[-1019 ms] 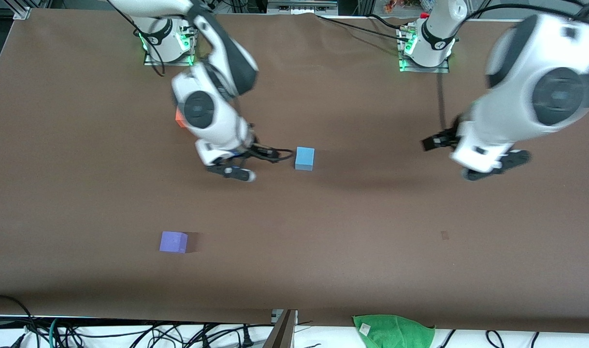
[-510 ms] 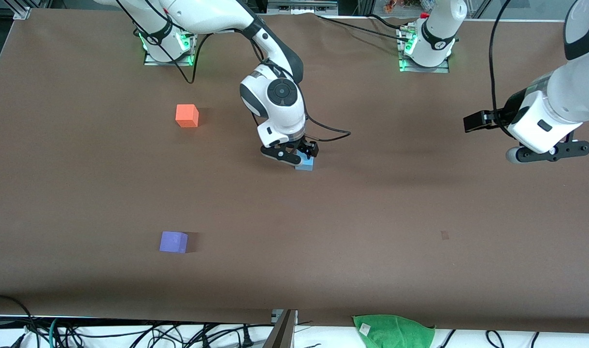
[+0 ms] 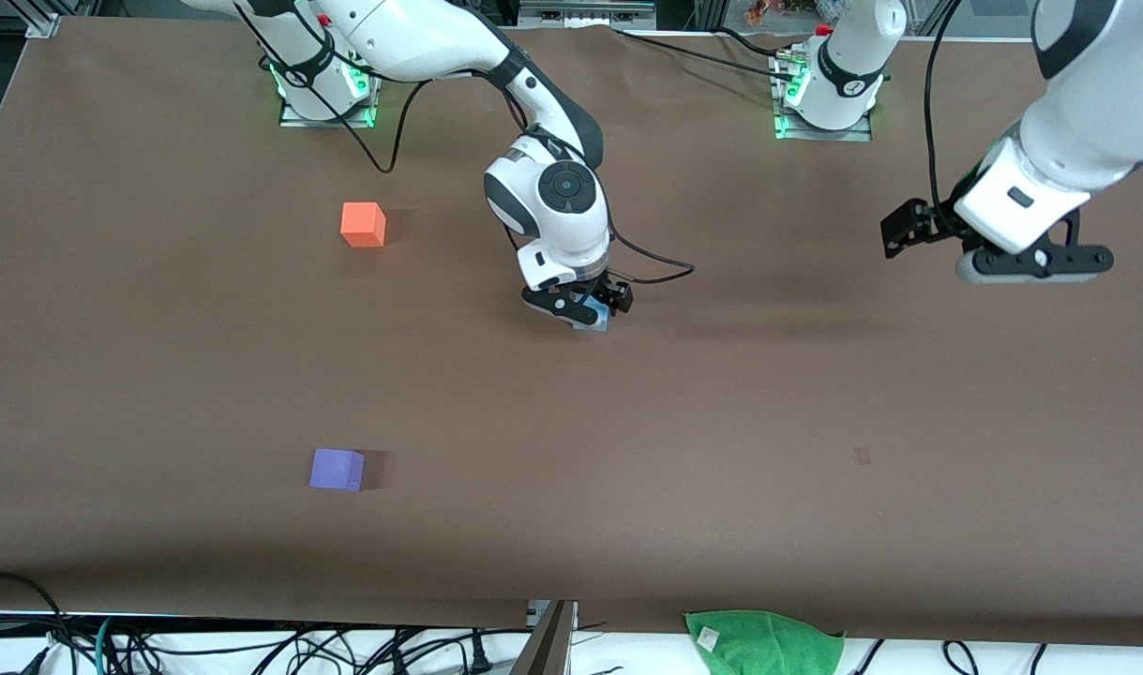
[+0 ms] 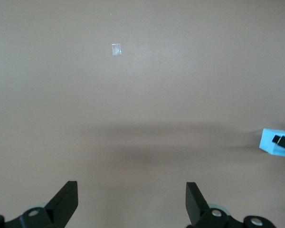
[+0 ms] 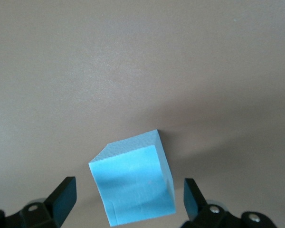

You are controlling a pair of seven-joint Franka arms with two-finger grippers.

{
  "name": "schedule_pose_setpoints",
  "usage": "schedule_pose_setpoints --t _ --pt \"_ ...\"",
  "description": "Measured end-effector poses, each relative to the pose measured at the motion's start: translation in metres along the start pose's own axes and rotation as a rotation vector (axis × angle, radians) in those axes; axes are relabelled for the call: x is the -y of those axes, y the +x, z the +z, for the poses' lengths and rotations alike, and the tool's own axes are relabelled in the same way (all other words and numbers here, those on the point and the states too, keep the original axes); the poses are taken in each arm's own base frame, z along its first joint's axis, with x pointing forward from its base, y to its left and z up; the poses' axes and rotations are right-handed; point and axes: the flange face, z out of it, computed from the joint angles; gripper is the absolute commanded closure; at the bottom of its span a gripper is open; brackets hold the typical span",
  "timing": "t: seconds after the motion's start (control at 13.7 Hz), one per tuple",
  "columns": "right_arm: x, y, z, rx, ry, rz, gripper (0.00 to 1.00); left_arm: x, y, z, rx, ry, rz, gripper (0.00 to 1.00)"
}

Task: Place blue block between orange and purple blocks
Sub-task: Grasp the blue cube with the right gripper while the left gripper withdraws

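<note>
The light sky-blue block point(image 3: 593, 322) sits mid-table, mostly hidden under my right gripper point(image 3: 582, 307). In the right wrist view the blue block point(image 5: 134, 184) lies between the open fingers point(image 5: 62, 195), with a gap on each side. The orange block point(image 3: 362, 224) stands toward the right arm's end, nearer the robot bases. The purple block point(image 3: 337, 469) lies nearer the front camera, on the same side. My left gripper point(image 3: 1033, 264) is open and empty in the air toward the left arm's end; its wrist view shows the blue block point(image 4: 274, 142) at the edge.
A green cloth point(image 3: 763, 642) lies off the table's front edge. Cables point(image 3: 252, 647) run along the front edge. A small pale patch point(image 4: 116, 49) marks the brown table cover point(image 3: 721, 422).
My right gripper has swung from near the orange block to over the blue block and come down around it. My left arm has drawn back and up toward its end of the table.
</note>
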Motion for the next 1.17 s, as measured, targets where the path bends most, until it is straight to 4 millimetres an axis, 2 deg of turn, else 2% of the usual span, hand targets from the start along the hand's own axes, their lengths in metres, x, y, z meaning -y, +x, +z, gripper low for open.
schedule_pose_setpoints --t 0.15,0.36,0.44,0.51,0.58,0.66,0.73,0.87,0.95,1.02,1.17 --pt "0.001 -0.004 0.009 -0.018 -0.003 -0.020 0.00 0.020 -0.006 0.000 -0.006 0.000 0.008 0.00" --pt "0.001 -0.015 0.025 -0.026 -0.014 -0.046 0.01 0.024 -0.007 0.000 -0.001 0.000 0.005 0.00" --pt "0.001 -0.018 0.029 -0.031 -0.018 -0.055 0.06 0.025 -0.007 -0.001 0.001 0.000 0.007 0.00" --pt "0.001 -0.019 0.031 -0.036 -0.022 -0.063 0.24 0.024 -0.007 -0.004 -0.004 -0.001 0.008 0.00" --pt "0.001 -0.019 0.031 -0.044 -0.024 -0.070 0.45 0.023 -0.007 -0.009 -0.013 -0.002 0.010 0.00" --pt "0.001 -0.017 0.031 -0.054 -0.026 -0.081 0.71 0.022 -0.007 -0.015 -0.017 -0.002 0.011 0.00" --pt "0.001 -0.014 0.030 -0.064 -0.027 -0.097 0.86 0.022 -0.007 -0.019 -0.020 -0.003 0.012 0.00" --pt "0.000 0.000 0.024 -0.080 -0.024 -0.129 0.89 0.023 -0.006 -0.023 -0.021 -0.004 0.012 0.00" --pt "-0.002 0.015 0.018 -0.088 -0.029 -0.146 0.88 0.023 -0.006 -0.023 -0.021 -0.005 0.011 0.00" --pt "-0.008 0.034 0.007 -0.086 -0.055 -0.170 0.88 0.024 -0.005 -0.023 -0.020 -0.005 0.010 0.00" --pt "-0.029 0.083 -0.031 -0.054 -0.110 -0.234 0.88 0.025 -0.004 -0.021 -0.017 -0.006 0.009 0.00"
